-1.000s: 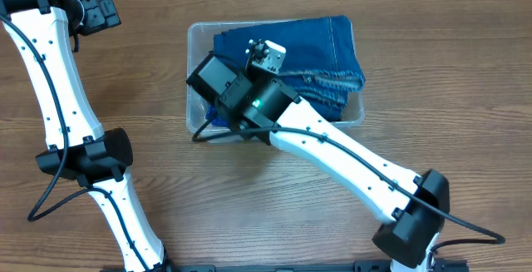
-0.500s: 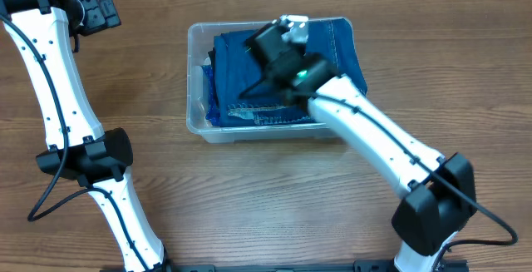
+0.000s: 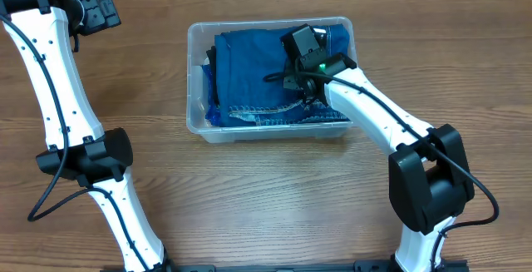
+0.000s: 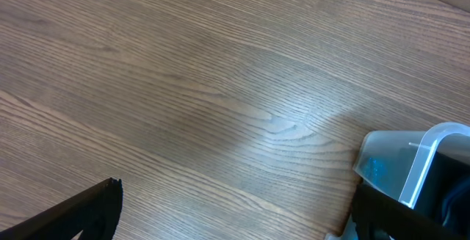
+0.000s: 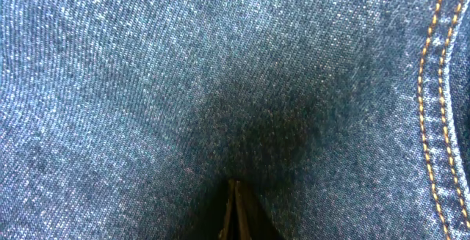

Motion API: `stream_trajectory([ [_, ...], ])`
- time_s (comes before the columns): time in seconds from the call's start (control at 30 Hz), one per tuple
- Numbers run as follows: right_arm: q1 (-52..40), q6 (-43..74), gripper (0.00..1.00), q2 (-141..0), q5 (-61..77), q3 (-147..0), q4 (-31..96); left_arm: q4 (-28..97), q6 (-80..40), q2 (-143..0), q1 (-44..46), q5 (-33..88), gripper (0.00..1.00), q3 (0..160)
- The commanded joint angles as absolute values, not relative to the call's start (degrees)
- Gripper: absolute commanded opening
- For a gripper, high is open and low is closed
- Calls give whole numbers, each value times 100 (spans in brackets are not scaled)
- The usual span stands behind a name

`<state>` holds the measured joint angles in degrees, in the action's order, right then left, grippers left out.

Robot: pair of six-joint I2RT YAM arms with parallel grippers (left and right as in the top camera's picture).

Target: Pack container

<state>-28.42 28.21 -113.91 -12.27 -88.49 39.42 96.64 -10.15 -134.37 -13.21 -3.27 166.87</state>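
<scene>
The container (image 3: 194, 32), a clear rectangular bin, sits mid-table and holds folded blue jeans (image 3: 253, 72). My right gripper (image 3: 303, 53) points down at a slant into the bin's right half. In the right wrist view it (image 5: 235, 188) is shut, its fingertips meeting against the denim (image 5: 147, 71), with no fabric showing between them. My left gripper (image 3: 98, 12) hangs at the far left back, well away from the bin. In its own view the left gripper (image 4: 235, 218) is open over bare wood, with a corner of the container (image 4: 411, 155) at the right.
Wood-grain table (image 3: 249, 197) runs all round the bin. The left arm's white links (image 3: 58, 81) stand along the left side. The right arm's elbow (image 3: 428, 180) stands at the front right, and its forearm crosses the bin's front right corner.
My right gripper has swung from the bin's left front to its right half and shut. The jeans that draped over the right rim now lie inside the bin. The left arm has not moved.
</scene>
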Motion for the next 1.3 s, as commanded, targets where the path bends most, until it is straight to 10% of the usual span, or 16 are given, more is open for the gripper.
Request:
stream_trajectory([
  [0.0,-2853,2650,7,-11362,-698,-9094,4222,9664,-1033,-13338,-1295,-298,100,16778],
  [0.23,-3142,2049,42,-10739,703,-9719,3940,9664,-1031,-13338,-1295,-298,100,16778],
  [0.73,-3354,2049,50,-11920,523,-10149,3774,9664,-1033,-13338,-1275,-298,100,16778],
  [0.9,-2884,1734,100,-11563,121,-12427,5806,9664,-1033,-13338,-1282,-298,100,16778],
  [1.27,-1476,1173,100,-10634,-1999,-13675,8932,9664,-1033,-13338,-1278,-298,100,16778],
])
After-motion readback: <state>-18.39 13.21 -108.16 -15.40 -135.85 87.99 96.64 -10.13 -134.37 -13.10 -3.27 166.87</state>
